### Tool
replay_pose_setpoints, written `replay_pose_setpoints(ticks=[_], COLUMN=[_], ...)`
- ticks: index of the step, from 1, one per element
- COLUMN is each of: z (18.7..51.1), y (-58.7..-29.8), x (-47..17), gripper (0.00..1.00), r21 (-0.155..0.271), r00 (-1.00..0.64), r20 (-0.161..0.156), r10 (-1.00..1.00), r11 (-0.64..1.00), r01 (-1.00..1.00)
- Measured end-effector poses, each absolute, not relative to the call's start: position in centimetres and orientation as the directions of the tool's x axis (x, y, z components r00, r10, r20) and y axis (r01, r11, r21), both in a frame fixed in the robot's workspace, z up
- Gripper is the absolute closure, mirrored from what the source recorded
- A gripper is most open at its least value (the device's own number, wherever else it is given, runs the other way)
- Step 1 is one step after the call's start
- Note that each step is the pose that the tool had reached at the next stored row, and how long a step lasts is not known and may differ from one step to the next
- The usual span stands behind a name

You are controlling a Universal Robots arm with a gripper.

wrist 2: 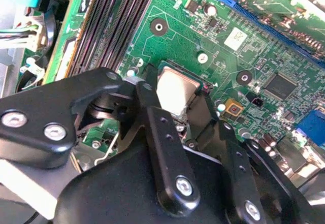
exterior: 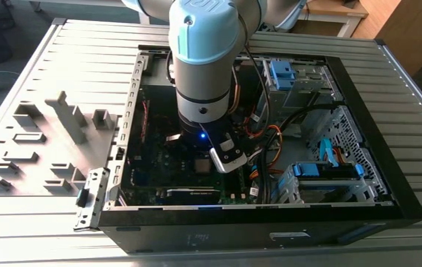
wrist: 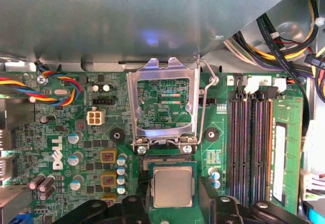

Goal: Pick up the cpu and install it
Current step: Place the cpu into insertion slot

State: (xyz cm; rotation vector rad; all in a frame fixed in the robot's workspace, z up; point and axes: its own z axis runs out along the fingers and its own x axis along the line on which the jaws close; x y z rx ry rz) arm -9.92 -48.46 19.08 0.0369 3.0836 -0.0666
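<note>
The cpu, a small square chip with a dull silver top, lies level at the motherboard socket, just beside the hinge of the raised metal load plate. In both wrist views my gripper straddles it. One black finger is against one side of the chip and the other finger against the opposite side. The second wrist view shows the cpu pinched between the fingertips of the gripper over the green board. In the exterior view the arm reaches straight down into the open computer case.
Memory slots run beside the socket, and the socket lever stands up next to the load plate. Cable bundles and blue drive brackets fill the case's right side in the exterior view. A grey fixture tray lies to the case's left.
</note>
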Motion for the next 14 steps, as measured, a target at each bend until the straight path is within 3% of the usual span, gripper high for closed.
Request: replay_pose_setpoints(ticks=[1, 14], z=[19.09, 19.1], y=[-48.46, -48.47], x=[-9.92, -9.85], gripper=[0.49, 0.49], r21=[-0.043, -0.038], r00=[-0.998, -0.998], r20=[-0.057, -0.051], r10=[0.023, 0.023], r11=[0.999, 0.999], r01=[0.025, 0.025])
